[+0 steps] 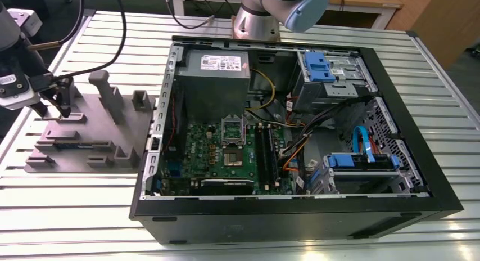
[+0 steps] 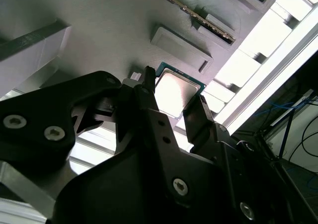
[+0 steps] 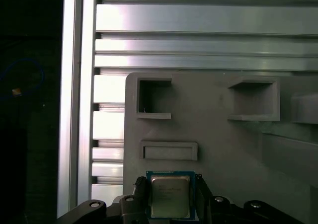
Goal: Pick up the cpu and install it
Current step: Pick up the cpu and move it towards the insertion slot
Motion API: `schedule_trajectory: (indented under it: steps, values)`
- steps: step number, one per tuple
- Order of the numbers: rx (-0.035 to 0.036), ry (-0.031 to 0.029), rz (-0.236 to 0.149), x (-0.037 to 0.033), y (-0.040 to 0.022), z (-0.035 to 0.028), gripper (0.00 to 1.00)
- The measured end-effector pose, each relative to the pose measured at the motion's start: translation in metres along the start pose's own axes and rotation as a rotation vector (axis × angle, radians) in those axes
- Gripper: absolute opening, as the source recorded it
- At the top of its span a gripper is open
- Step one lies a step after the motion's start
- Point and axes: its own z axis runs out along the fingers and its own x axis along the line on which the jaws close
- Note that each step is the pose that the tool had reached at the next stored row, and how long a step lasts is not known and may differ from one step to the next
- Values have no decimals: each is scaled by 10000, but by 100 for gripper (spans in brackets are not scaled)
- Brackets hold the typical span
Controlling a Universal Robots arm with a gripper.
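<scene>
Black fingers point(image 2: 149, 114) of the gripper point(image 2: 176, 97) sit against two opposite edges of the cpu point(image 2: 176, 91), clamped on it in both wrist views. The cpu's shiny metal top faces up, and its green rim shows in the first wrist view point(image 3: 170, 195). The chip sits over the grey holder block point(image 3: 213, 149), near the block's edge and just beside a shallow rectangular recess point(image 3: 169, 151). In the exterior view the gripper point(image 1: 60, 106) stands over the block's point(image 1: 90, 137) far end, away from the open computer case point(image 1: 300, 216) beside the block.
</scene>
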Motion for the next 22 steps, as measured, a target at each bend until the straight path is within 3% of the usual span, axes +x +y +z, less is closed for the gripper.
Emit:
schedule_trajectory:
  steps: [22]
  values:
    - [-1, -1, 0, 1, 3, -68, 47]
